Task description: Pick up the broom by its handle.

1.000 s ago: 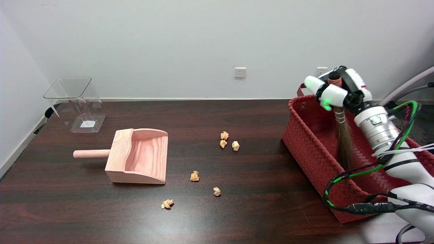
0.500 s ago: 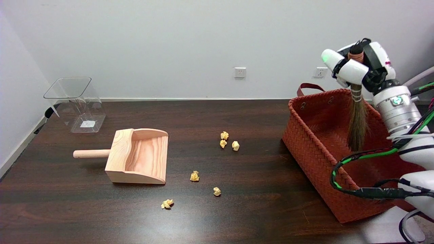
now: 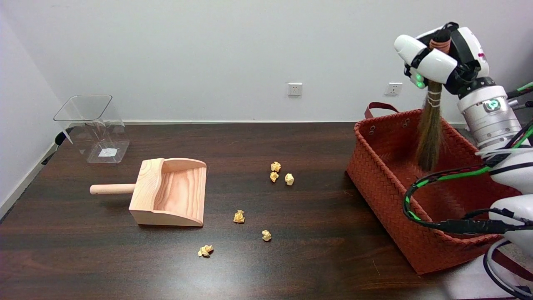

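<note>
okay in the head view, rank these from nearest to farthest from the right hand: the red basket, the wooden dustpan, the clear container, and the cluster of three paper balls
1. Red basket, directly below the right hand, which grips the broom over it.
2. Cluster of three paper balls, mid-table, left of the basket.
3. Wooden dustpan, farther left.
4. Clear container, far-left back corner.

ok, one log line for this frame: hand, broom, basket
right hand: grips broom handle | broom: upright, bristles down, in the air over red basket | stage: picked up
</note>
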